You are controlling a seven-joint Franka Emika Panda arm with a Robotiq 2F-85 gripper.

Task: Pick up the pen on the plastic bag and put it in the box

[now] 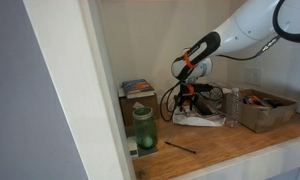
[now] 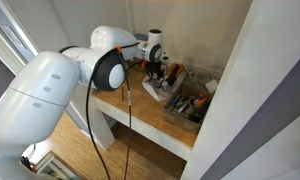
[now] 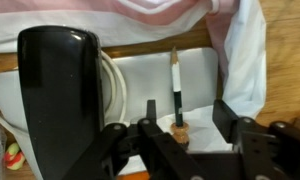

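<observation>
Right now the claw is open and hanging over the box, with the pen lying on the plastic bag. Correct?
Not quite. The claw is open, but it hangs over the plastic bag, not the box. The wrist view shows the pen lying on the bag between the claw's fingers. In an exterior view the box sits off to one side of the claw.

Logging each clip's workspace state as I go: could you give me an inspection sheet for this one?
Surface: wooden shelf, crowded.
Job's things: pen lying on plastic bag; box already holds items.
Clutter: green jar, dark stick, black object on the bag.
Grippers: gripper open, fingers either side of the pen.
Cables: white cord by the black object; black cable hanging from the arm.
Surroundings: white post near the shelf.
</observation>
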